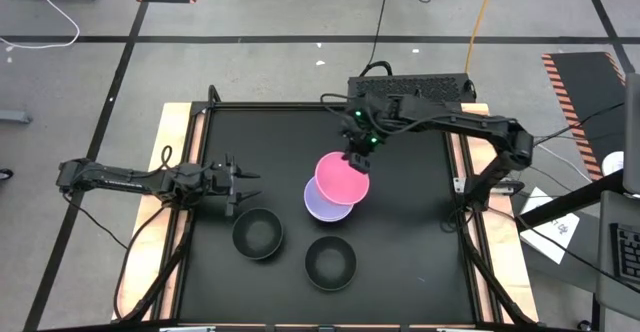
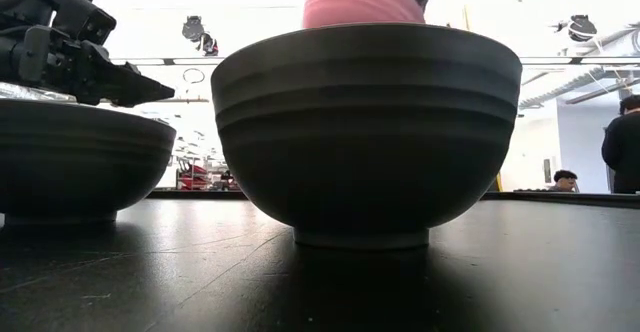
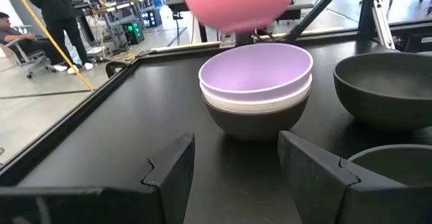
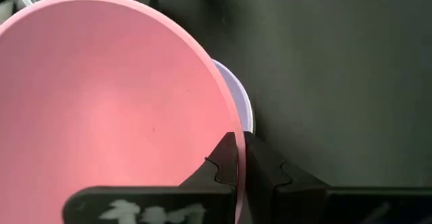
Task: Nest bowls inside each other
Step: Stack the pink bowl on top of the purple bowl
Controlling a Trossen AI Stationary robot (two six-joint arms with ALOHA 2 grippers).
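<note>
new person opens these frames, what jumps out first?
The round pink bowl, pinched by its rim in the shut right gripper, hangs above a stack near mid-table: lavender-purple bowl nested in a white bowl in a black bowl. Two more black bowls stand loose by the open left gripper.

Two dark jointed arms trail black cables; green lights glow near the right tool (image 1: 357, 158).

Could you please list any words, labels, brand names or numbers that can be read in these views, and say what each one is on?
No text can be read in any view.
White sheet of paper on the floor beside the table: dark print, too small to read.
White label on the right gripper body: marks too blurred to read.
</note>
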